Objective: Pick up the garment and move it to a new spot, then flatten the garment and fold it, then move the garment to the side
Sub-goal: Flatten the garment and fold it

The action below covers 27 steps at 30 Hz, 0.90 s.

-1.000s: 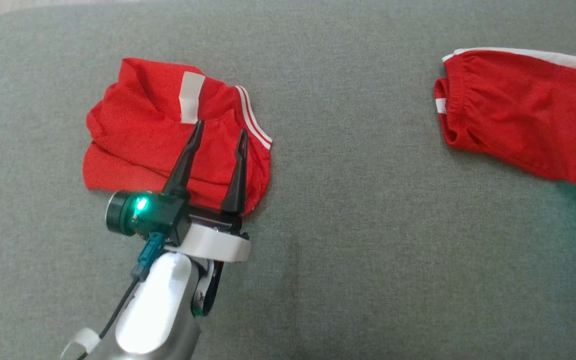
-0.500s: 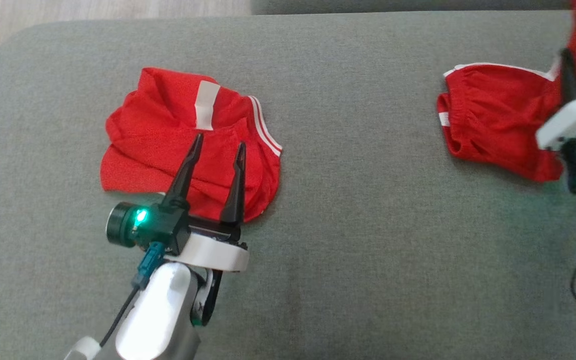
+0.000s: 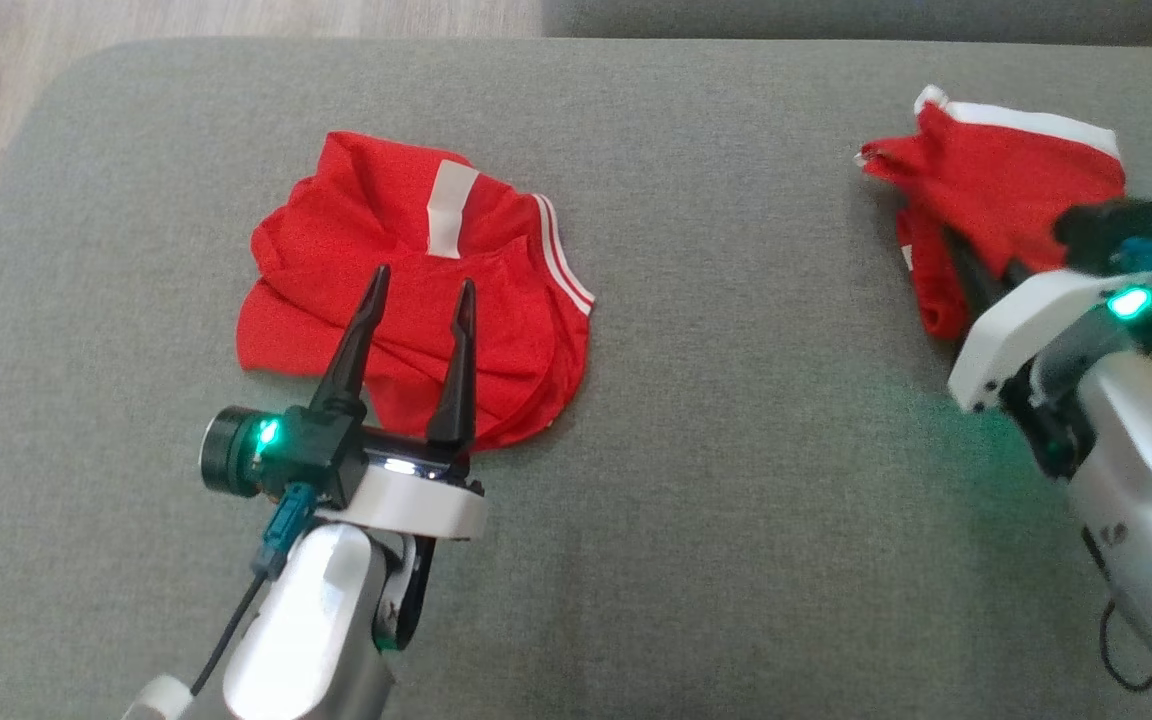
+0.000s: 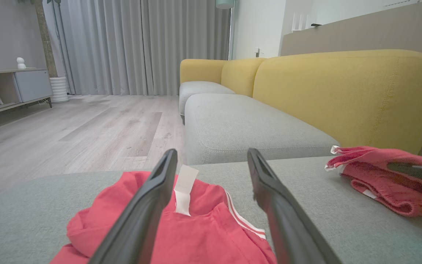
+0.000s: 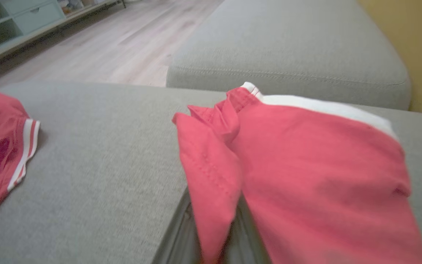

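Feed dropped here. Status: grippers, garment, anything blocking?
Left gripper open, over folded red white-striped garment. Right gripper shut on red white-banded garment, bunched. Grey fabric cushion between them, nothing blocking.

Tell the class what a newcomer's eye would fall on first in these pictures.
Bright red cloth on the grey sofa cushion stands out. The striped red garment lies crumpled at the left, the open left gripper over it; the white-banded red garment at the right is bunched up in the shut right gripper.

Left gripper (image 3: 423,278): lower left, fingers spread wide, empty, pointing forward. Right gripper (image 3: 966,255): far right, fingers pinched together on garment (image 3: 1016,180), angled up-left.
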### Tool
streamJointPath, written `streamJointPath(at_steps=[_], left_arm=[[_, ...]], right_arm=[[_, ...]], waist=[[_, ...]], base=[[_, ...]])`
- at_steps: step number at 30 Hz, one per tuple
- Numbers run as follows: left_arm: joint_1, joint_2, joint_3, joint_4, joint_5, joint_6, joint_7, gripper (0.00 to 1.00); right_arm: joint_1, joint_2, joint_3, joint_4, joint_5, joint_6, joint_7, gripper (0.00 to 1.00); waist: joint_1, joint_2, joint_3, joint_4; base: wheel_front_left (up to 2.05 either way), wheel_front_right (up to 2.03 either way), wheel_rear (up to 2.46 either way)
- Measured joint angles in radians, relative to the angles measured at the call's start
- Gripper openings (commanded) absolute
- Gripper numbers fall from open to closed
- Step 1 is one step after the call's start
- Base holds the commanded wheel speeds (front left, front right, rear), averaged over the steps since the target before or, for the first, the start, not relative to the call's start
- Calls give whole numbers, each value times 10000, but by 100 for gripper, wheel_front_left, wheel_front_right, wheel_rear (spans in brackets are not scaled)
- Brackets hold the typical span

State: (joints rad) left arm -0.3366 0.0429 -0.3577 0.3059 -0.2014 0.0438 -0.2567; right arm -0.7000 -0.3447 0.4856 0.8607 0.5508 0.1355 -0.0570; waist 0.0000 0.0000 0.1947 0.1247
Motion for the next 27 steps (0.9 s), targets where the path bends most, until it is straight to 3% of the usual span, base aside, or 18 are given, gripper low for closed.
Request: streamJointPath(at_steps=[3,4,5,10,19,25,27], left_arm=[[91,0,15,-2,0,2,0,100],[141,0,21,-2,0,2,0,100],[189,0,27,-2,0,2,0,100],[235,2,73,-8,0,0,0,100],[241,2,341,-353,-15,-102,0,100],[317,2,445,-579,-69,-100,0,100],[473,0,451,-617,-132,-100,0,100]], right_arm=[[137,-56,675,31,188,0,441,0],[186,-90,934,25,198,0,483,42],[228,-113,1081,15,226,0,483,100],[267,-370,1212,-368,711,0,86,100],[-171,-1139,-650,-922,706,0,-1632,100],[630,-859,-2654,-2100,-600,0,-1918,100],[1838,-146,-3875,-3173,-1442,0,-1939,100]], waist=[[1,0,-45,-51],[0,0,-67,-87],[0,0,-91,-129],[1,0,-228,-463],[0,0,-575,-1377],[0,0,-709,-1958],[0,0,-735,-2146]], base=[[0,0,0],[0,0,0],[0,0,0],[0,0,0],[0,0,0],[0,0,0],[0,0,0]])
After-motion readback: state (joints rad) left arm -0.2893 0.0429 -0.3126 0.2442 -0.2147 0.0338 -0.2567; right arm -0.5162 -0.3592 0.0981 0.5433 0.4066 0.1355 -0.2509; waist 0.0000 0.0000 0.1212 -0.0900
